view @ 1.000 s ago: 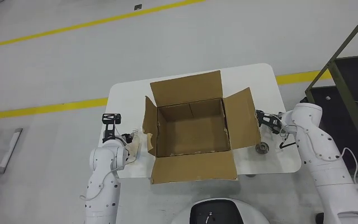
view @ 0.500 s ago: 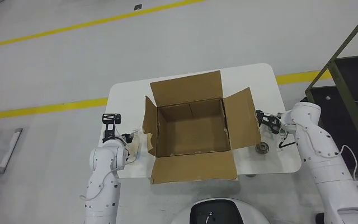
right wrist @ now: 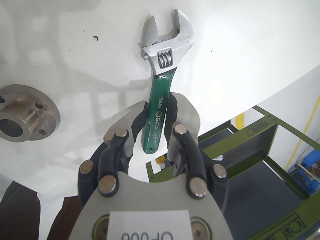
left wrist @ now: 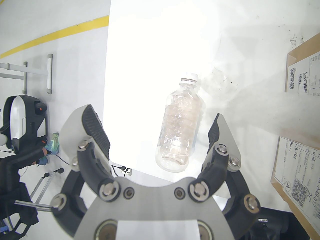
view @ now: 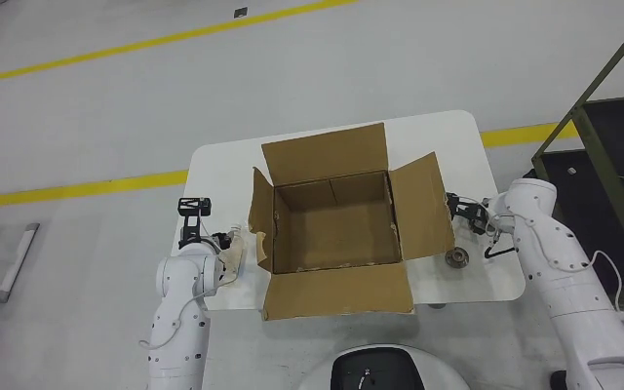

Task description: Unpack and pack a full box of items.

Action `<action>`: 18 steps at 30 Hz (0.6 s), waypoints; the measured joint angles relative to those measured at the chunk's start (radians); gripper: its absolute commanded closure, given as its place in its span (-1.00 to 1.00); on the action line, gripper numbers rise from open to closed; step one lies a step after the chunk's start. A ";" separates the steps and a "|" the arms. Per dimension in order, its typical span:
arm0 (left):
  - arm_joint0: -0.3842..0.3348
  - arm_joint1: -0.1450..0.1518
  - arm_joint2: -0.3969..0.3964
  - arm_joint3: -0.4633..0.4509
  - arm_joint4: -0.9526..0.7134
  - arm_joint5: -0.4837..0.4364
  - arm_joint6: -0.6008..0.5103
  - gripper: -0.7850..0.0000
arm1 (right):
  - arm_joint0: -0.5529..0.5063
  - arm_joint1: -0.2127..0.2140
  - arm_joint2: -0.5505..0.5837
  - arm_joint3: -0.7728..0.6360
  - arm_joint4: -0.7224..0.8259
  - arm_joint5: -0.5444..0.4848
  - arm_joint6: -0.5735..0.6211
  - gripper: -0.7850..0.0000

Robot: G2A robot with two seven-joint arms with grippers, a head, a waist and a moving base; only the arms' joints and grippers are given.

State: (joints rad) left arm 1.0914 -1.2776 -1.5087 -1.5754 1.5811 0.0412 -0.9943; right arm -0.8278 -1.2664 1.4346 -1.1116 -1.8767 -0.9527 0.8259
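Packing: was closing right gripper around handle of adjustable wrench (right wrist: pixel 162 58), right of cardboard box (view: pixel 327 156); probably needed lifting over the flap (view: pixel 429 205). Held left gripper (left wrist: pixel 153 123) open around plastic bottle (left wrist: pixel 178 126), left of box.

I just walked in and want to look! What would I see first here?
A big cardboard box stands wide open and empty in the middle of the white table. On one side, the right tool is closing around a green-handled wrench. On the other side, the left tool is open over a clear bottle lying on the table.
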 measured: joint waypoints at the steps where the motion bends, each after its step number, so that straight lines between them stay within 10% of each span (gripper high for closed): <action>1: 0.000 0.000 0.000 0.000 0.000 0.000 0.000 -1.00 | 0.001 0.001 -0.001 0.003 0.003 0.000 0.000 0.36; 4: 0.000 0.000 0.000 0.000 0.000 0.000 0.000 -1.00 | 0.006 0.003 -0.004 0.010 0.012 -0.002 -0.001 0.52; 6: 0.000 0.000 0.000 0.000 0.000 0.000 0.000 -1.00 | 0.008 0.004 -0.006 0.014 0.018 -0.001 -0.001 1.00; 18: 0.000 0.000 0.000 0.000 0.000 0.000 0.000 -1.00 | 0.022 0.014 0.064 0.052 0.187 0.056 0.099 1.00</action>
State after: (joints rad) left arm 1.0914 -1.2776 -1.5087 -1.5754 1.5811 0.0412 -0.9943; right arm -0.8061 -1.2526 1.4981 -1.0599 -1.6895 -0.8966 0.9250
